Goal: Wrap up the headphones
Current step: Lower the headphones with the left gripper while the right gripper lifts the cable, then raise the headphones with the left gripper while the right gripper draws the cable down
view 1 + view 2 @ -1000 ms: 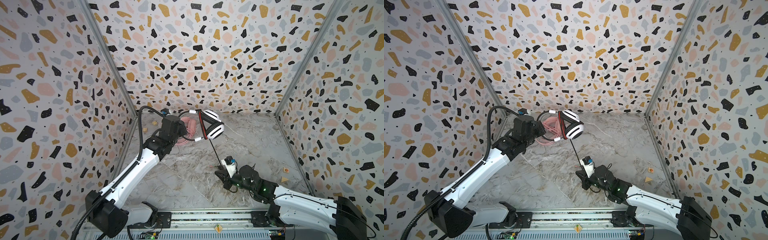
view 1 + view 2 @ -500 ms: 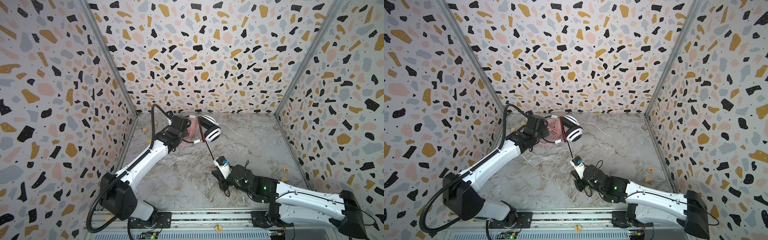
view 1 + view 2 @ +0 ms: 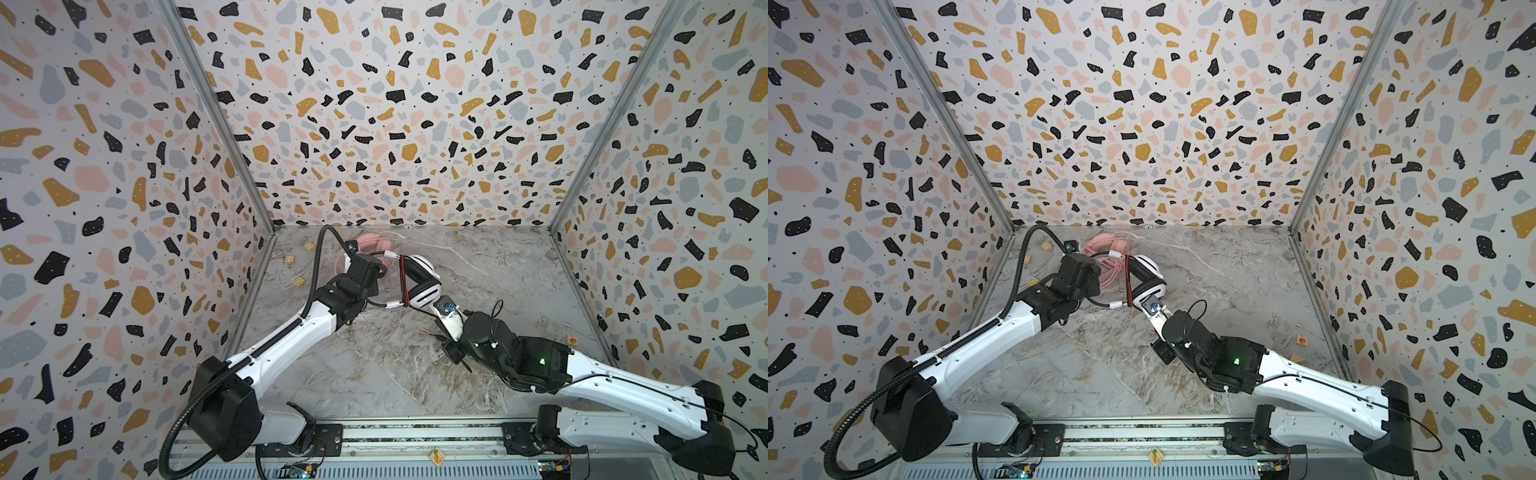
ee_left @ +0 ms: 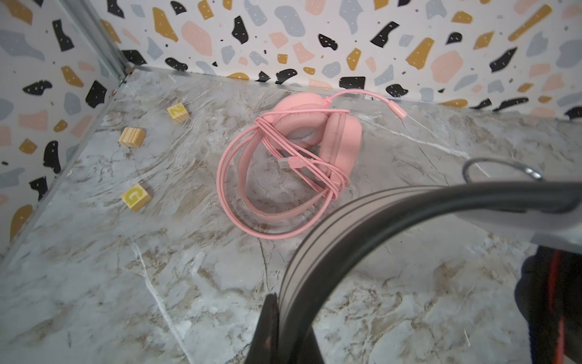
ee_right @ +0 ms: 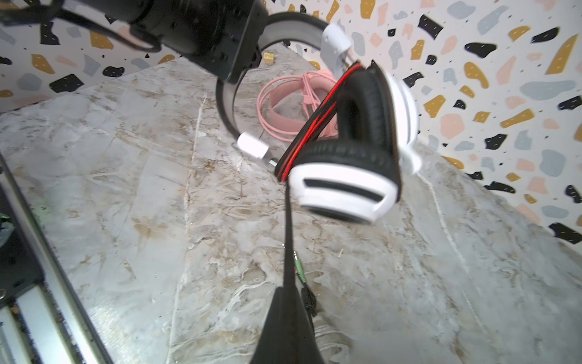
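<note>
both top views: show white-and-black headset (image 3: 424,286) over the desk (image 3: 498,266), left of centre, clamped at the headband by left gripper (image 3: 376,272); right gripper (image 3: 436,305) closed just beside lower ear cup.
left wrist: shows pink headset (image 4: 315,126) lying on desk near back wall (image 4: 409,47), own cord wound round it.
right wrist: shows black cord (image 5: 288,227) running straight from ear cups into clenched right gripper.
</note>
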Controlling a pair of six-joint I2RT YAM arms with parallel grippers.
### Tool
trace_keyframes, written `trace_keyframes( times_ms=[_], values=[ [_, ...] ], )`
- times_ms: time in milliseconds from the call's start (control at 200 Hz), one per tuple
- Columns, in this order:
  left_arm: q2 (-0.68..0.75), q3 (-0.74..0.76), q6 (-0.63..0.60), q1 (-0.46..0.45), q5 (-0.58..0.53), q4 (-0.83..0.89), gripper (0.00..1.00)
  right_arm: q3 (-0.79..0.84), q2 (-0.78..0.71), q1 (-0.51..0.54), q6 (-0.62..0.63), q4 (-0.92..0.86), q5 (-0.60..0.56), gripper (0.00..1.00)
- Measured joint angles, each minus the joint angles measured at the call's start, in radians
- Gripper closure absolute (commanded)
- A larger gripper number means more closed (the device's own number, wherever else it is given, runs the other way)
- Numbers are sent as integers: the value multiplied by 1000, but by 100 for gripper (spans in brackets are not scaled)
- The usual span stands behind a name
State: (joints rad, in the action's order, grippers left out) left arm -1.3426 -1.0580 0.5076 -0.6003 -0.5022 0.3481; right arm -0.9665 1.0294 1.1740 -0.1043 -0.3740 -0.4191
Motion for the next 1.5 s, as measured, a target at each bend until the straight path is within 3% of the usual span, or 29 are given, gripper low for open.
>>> trace_keyframes(
  times_ms=[250, 476, 656, 841, 1266, 1497],
  values=[
    [68, 54, -171, -156, 21, 11, 100, -60, 33, -46, 90, -25, -67, 91],
    [221, 96, -267, -158, 188, 35, 100, -66, 41, -120, 143, -24, -89, 89],
    [274, 95, -293, -158, 340, 38, 100, -66, 41, -201, 163, 2, -40, 88],
    [312, 95, -306, -158, 428, 77, 100, -66, 42, -269, 170, 39, 13, 88],
    [389, 89, -238, -157, 561, 23, 100, 59, 24, -478, 97, 208, 319, 88],
    [381, -21, -189, -157, 621, -11, 100, 177, 39, -595, 2, 360, 533, 89]
  ],
)
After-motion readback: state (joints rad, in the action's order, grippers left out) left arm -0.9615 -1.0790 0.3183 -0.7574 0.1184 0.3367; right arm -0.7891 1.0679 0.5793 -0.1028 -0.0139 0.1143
